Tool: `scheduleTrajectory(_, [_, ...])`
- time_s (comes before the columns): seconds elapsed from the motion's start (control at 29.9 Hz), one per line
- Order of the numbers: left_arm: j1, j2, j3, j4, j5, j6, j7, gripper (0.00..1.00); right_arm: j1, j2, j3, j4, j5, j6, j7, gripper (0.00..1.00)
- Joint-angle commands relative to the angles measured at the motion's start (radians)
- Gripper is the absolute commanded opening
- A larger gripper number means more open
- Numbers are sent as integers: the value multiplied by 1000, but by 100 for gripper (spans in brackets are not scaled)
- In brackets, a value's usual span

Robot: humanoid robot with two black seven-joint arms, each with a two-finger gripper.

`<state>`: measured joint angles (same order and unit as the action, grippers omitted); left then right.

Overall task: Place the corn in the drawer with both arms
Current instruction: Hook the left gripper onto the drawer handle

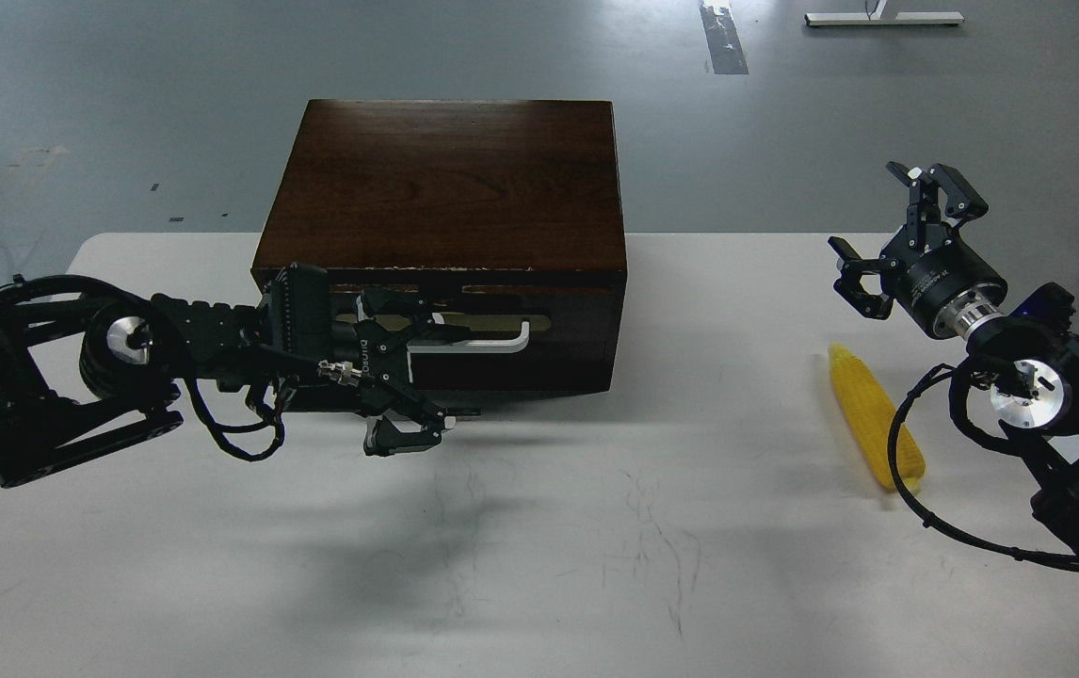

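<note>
Bare tabletop (539,565) carries the box, drawer (502,353) shut — opening it is the step in hand. Left gripper (412,372), fingers apart, straddles the handle (492,346) and needs to clamp, then pull. Right gripper (893,240) hangs spread above the corn (869,419) lying right of the box.

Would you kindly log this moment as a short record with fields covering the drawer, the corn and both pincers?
drawer: drawer in the dark wooden box, looks closed
handle: white bar handle, left part hidden behind the left pincer
left pincer: left pincer at the drawer front, fingers spread around the handle's left end; contact cannot be judged
corn: corn lying on the white table, right of the box, untouched
right pincer: right pincer open, raised beyond the corn, holding nothing
</note>
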<state>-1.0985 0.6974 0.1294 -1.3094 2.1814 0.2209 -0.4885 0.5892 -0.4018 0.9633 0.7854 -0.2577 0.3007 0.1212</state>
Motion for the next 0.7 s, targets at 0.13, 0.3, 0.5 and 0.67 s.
scheduleTrajectory(0.13, [0, 13, 10, -5, 0, -2, 0, 83, -2, 0, 0, 0, 0, 2, 0, 100])
scheduleTrajectory(0.3, [0, 36, 12, -34, 0, -2, 0, 83, -2, 0, 0, 0, 0, 2, 0, 100])
scheduleTrajectory(0.5, [2, 48, 12, -53, 0, -2, 0, 83, -2, 0, 0, -3, 0, 2, 0, 100])
scheduleTrajectory(0.67, [5, 50, 12, -59, 0, -2, 0, 83, -2, 0, 0, -9, 0, 3, 0, 100])
